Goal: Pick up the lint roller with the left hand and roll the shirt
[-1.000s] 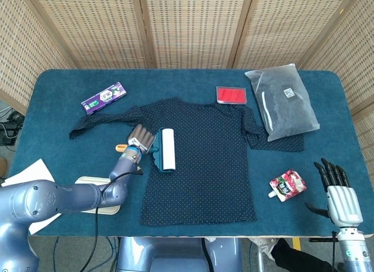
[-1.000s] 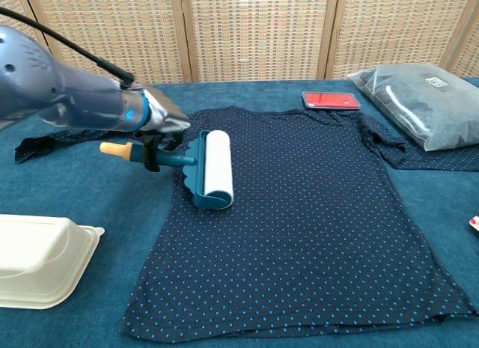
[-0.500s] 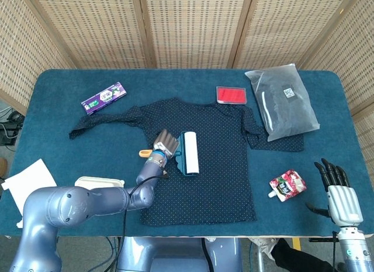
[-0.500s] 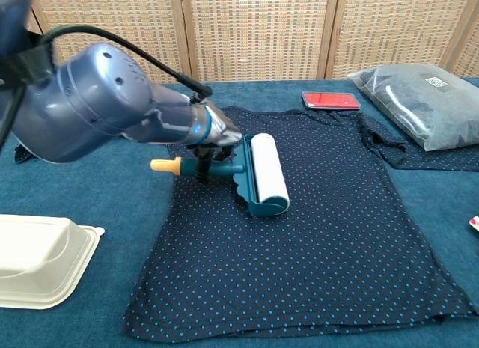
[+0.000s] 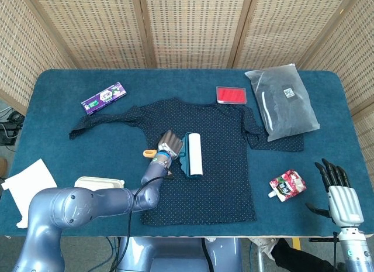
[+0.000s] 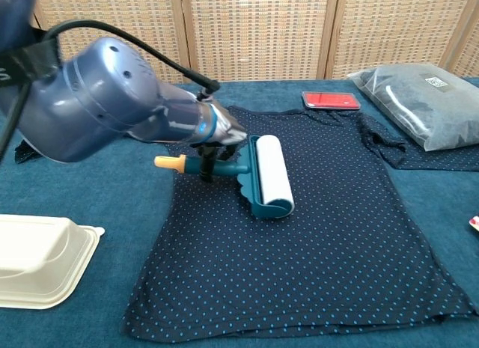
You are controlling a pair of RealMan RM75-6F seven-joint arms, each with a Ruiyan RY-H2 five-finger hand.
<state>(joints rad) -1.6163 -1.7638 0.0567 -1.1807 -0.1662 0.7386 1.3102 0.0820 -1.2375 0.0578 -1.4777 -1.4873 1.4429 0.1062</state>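
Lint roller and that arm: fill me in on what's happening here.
The robot's left hand grips the lint roller by its handle, with the roller head lying on the dark dotted shirt spread on the table. The right hand sits idle near the table's front right corner, fingers apart and holding nothing.

You are working in a staged test setup, more lab than home. Woven folding screens [image 5: 187,26] wall off the back of the surface [image 5: 52,108], which is covered in blue cloth. Unrelated props lie spread out on it: a purple packet [image 5: 103,97], a red case [image 5: 231,95], a grey plastic bag [image 5: 282,100], a snack pouch [image 5: 287,185]. Loose cables [image 5: 9,128] show beyond the left edge.
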